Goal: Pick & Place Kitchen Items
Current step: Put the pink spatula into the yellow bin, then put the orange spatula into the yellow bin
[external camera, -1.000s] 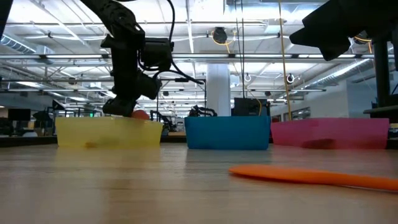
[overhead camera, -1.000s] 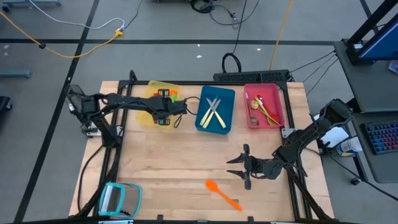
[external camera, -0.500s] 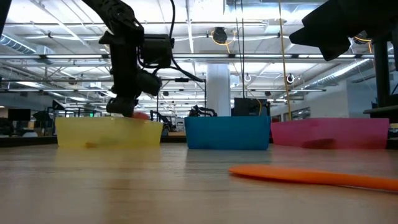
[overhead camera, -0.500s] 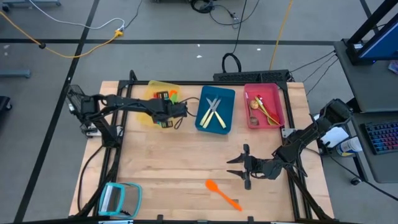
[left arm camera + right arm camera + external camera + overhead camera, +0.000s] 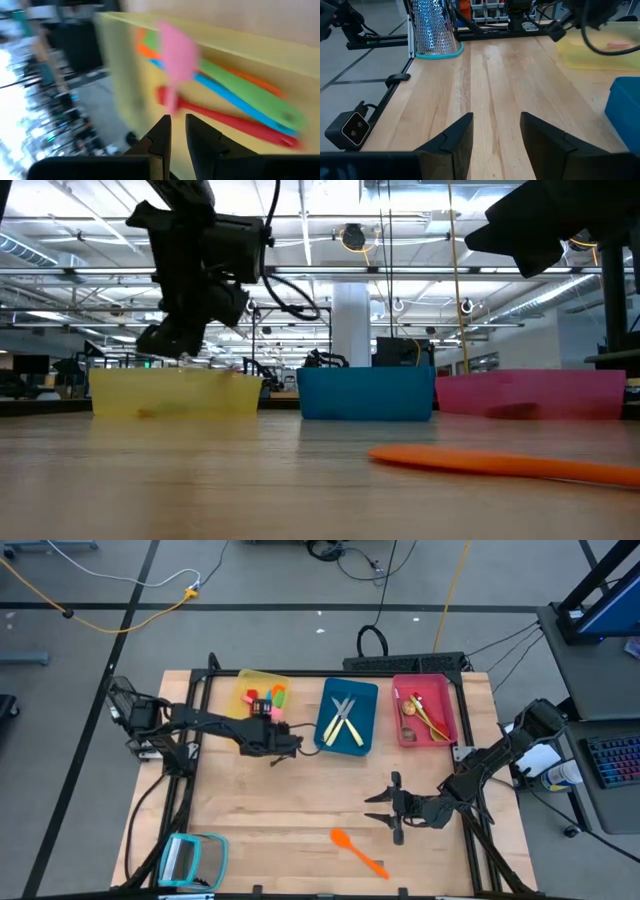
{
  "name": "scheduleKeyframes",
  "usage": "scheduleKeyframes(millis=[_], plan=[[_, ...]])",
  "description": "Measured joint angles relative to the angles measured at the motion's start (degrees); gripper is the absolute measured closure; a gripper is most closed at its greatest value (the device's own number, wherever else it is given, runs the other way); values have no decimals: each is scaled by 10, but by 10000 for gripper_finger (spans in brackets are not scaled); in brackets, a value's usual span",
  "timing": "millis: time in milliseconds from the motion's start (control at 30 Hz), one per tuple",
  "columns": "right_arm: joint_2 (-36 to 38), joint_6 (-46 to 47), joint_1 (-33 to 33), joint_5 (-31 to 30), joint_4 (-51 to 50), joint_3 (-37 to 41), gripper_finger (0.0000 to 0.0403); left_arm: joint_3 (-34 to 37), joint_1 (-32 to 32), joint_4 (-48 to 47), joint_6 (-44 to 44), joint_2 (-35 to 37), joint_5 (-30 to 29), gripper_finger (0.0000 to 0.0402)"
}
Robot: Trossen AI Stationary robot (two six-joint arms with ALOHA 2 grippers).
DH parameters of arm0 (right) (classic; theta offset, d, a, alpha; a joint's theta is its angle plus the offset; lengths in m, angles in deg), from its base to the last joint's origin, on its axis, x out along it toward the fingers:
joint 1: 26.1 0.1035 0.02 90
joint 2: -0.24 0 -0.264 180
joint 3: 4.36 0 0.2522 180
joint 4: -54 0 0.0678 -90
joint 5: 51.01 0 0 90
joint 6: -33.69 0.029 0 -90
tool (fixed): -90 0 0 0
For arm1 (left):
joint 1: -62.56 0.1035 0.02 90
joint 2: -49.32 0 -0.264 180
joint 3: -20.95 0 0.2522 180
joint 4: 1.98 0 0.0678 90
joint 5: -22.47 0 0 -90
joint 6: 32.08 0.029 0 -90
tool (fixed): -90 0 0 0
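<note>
Three trays sit in a row at the far edge of the table (image 5: 260, 805) in the high view: a yellow tray (image 5: 243, 683), a blue tray (image 5: 365, 700) and a red tray (image 5: 445, 700). The left claw (image 5: 285, 745) hovers just in front of the yellow tray, which holds red, orange, pink and green utensils (image 5: 262, 698) behind the claw. The right claw (image 5: 385, 812) hangs over bare wood, with an orange spoon (image 5: 357, 850) lying just in front of it and a teal-framed grater (image 5: 190, 860) well off to its side at the near corner. In the low view, the left claw (image 5: 160, 340) hangs above the yellow tray's (image 5: 175, 395) rim, and the orange spoon (image 5: 500, 463) lies flat in the foreground. In the left wrist view, the fingers (image 5: 162, 137) stand close together with only a thin gap and nothing between them; beyond them a pink spatula (image 5: 175, 52), a red utensil (image 5: 225, 122), a blue one (image 5: 235, 102) and a green one (image 5: 255, 97) lie in the yellow tray (image 5: 120, 75). In the right wrist view, the fingers (image 5: 455, 137) stand well apart and empty over the wood, with the grater (image 5: 432, 27) far ahead.
</note>
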Motion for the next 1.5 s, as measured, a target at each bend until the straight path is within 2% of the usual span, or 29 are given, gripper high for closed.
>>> scheduleKeyframes(millis=[67,133,300,433,633,733,833,933,1033,1133,1267,1367,1500], plan=[[0,0,0,0,0,0,248,0,1,16,-12,0,-42,339],[0,0,0,0,0,0,248,0,13,45,-12,0,-53,339],[0,0,0,0,0,0,248,0,71,148,33,0,22,339],[0,0,0,0,0,0,248,0,123,197,79,0,35,339],[0,0,0,0,0,0,248,0,196,203,133,0,193,339],[0,0,0,0,0,0,248,-1,211,203,142,1,225,339],[0,0,0,0,0,0,248,-1,209,193,157,1,248,339],[0,0,0,0,0,0,248,-1,196,168,205,1,287,339],[0,0,0,0,0,0,248,-1,172,127,248,1,301,339],[0,0,0,0,0,0,248,0,147,74,283,1,285,339],[0,-9,0,0,-1,0,248,0,113,24,296,0,221,339],[0,-10,0,0,0,0,248,0,99,-10,301,0,224,339],[0,-6,0,1,0,0,248,0,77,-34,239,0,214,339]])
